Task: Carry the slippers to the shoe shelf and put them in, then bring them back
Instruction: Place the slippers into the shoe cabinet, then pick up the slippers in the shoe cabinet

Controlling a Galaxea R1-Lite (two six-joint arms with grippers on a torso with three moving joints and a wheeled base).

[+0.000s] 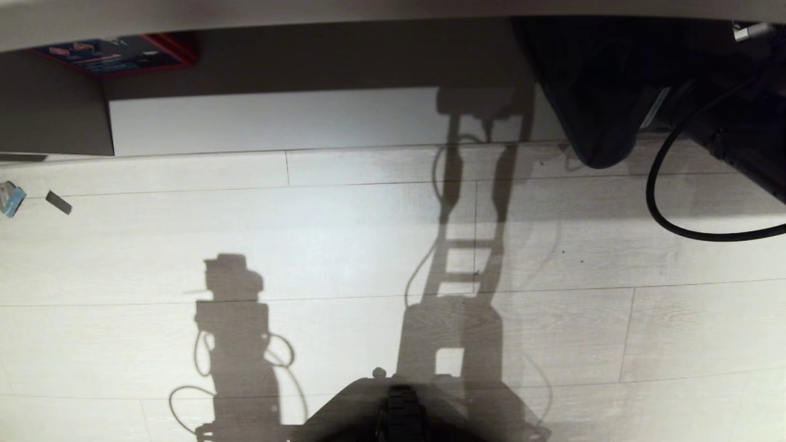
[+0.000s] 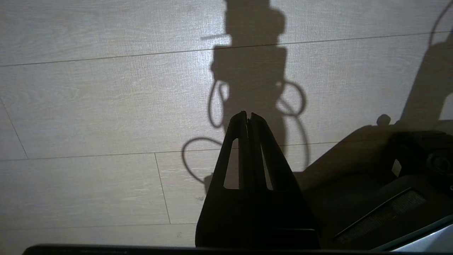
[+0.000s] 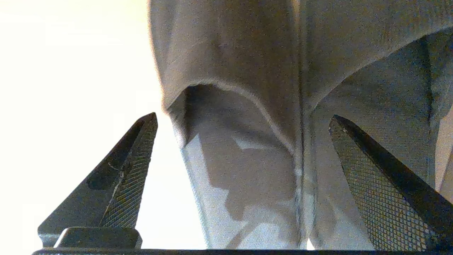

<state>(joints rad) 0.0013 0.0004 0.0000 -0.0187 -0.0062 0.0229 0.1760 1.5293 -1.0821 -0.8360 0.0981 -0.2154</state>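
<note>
Right wrist view: my right tool (image 3: 242, 120) has its fingers spread wide, one finger (image 3: 124, 177) out over the bright pale board, the other finger (image 3: 382, 184) over the second slipper. Slippers (image 3: 247, 71) sit side by side just ahead of the fingertips, grey fabric, open heels facing me, pressed against each other along a seam line. Neither finger is touching them as far as I can tell. Head view: one dark slipper heel (image 1: 589, 104) shows at the right, lying on the pale bottom board of the shoe shelf (image 1: 276, 120), heel reaching the board's front edge by the wood floor (image 1: 344, 245). My right arm (image 1: 737, 135) is right next to it with a black cable (image 1: 669, 209) looping down. Red-and-blue box (image 1: 116, 55) sits at the shelf's far left. Left wrist view: my left tool (image 2: 247, 114) hangs over the floor beside my base, fingers pressed together, nothing between them.
</note>
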